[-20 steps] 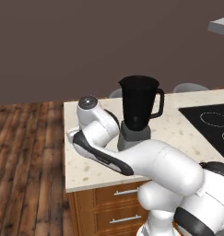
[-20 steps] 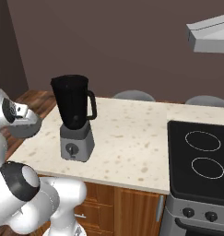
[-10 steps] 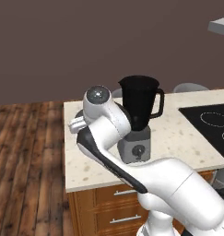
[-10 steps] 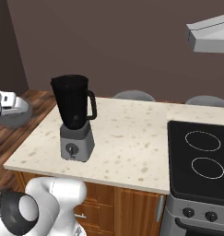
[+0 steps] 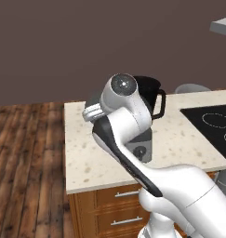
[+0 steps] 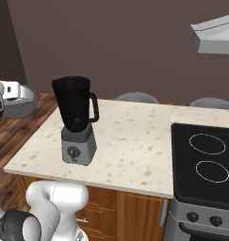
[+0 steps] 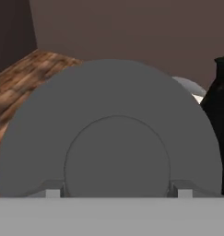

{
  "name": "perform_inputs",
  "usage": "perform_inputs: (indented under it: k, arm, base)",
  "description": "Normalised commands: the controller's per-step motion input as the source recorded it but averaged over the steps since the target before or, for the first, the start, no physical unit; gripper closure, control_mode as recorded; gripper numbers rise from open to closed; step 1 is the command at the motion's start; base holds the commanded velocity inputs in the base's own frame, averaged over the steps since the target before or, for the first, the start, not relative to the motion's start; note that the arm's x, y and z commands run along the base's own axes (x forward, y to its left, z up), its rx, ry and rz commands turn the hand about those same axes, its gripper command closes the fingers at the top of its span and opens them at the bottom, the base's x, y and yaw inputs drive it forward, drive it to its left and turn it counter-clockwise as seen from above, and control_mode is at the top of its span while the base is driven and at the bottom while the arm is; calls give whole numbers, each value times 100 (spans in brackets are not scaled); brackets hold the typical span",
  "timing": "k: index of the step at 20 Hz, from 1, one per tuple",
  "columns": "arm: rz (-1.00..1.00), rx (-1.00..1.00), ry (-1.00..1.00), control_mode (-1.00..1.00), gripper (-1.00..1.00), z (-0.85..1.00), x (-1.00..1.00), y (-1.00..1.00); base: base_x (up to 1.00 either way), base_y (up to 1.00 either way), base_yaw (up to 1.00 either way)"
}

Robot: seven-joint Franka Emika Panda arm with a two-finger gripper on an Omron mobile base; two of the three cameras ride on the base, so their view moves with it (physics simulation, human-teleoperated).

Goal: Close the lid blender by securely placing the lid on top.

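On the speckled bench point(image 6: 130, 146), toward its left end, stands the blender point(image 6: 76, 118): black tapered jar, side handle turned to the right, grey boxy base with a front knob, rim uncovered. In the left base view, blender point(image 5: 149, 107) mostly hidden behind the white arm, with only rim, handle and knob peeking out. Above the bench's left end, to the left of the blender, hangs the lid point(image 6: 22, 100), a dark grey disc seen at the frame's left margin, roughly level with the jar's upper half and well apart from it. In the hand view, lid point(image 7: 113, 133) looms close and face-on, round with a raised centre circle, its lower part cut off by the frame's bottom; jaws point(image 7: 112, 190) clamped on the lid, one small tip at each side of the raised centre. At the right edge of that view, a sliver of black jar point(image 7: 219, 110). Beyond the bench to the right, a black cooktop point(image 6: 205, 160) with two burner rings.
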Motion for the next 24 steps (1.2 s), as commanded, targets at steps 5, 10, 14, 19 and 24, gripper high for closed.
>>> perform_inputs:
  k: [5, 10, 14, 19, 24]
  arm:
    - [2, 0, -13, -100, 100, 68, -1, -50]
    - [1, 0, -16, -100, 100, 89, -14, -42]
    - [0, 0, -5, -100, 100, 88, -4, -45]
    - [0, 1, 0, -100, 100, 46, 3, -60]
    - [0, 8, 1, -100, 100, 9, 17, -53]
  base:
    - [0, 0, 0]
    - [0, 0, 0]
    - [0, 0, 0]
    - [0, 0, 0]
    - [0, 0, 0]
